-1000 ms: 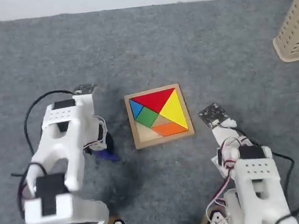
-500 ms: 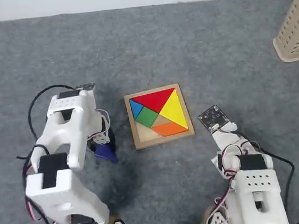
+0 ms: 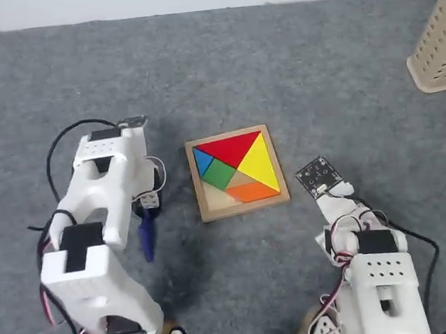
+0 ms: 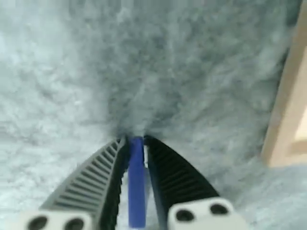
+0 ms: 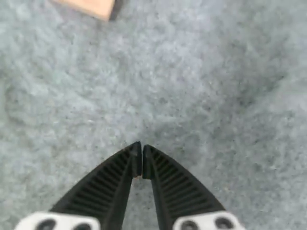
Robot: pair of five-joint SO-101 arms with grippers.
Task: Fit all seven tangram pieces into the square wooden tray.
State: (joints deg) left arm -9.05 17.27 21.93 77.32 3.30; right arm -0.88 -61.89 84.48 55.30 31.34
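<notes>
The square wooden tray (image 3: 203,209) lies at the middle of the grey carpet in the high view. Red (image 3: 227,148), yellow (image 3: 259,163), blue (image 3: 202,162), green (image 3: 220,175) and orange (image 3: 251,191) pieces lie in it, with bare wood at its near left. Left of the tray, my left gripper (image 3: 145,220) is shut on a dark blue piece (image 3: 146,237), held edge-on. In the left wrist view the blue piece (image 4: 136,182) stands between the fingers (image 4: 165,167), with the tray's wall (image 4: 287,110) off to one side. My right gripper (image 5: 142,149) is shut on nothing over bare carpet, near a tray corner (image 5: 88,5).
A beige slatted container (image 3: 441,40) stands at the far right edge. The right arm (image 3: 377,270) sits near the front right, its wrist board (image 3: 319,174) just right of the tray. Grey carpet surrounds the tray on all sides.
The left arm has shifted slightly away from the front edge, and the blue piece has turned from lying flat-looking to edge-on. The right arm has hardly moved.
</notes>
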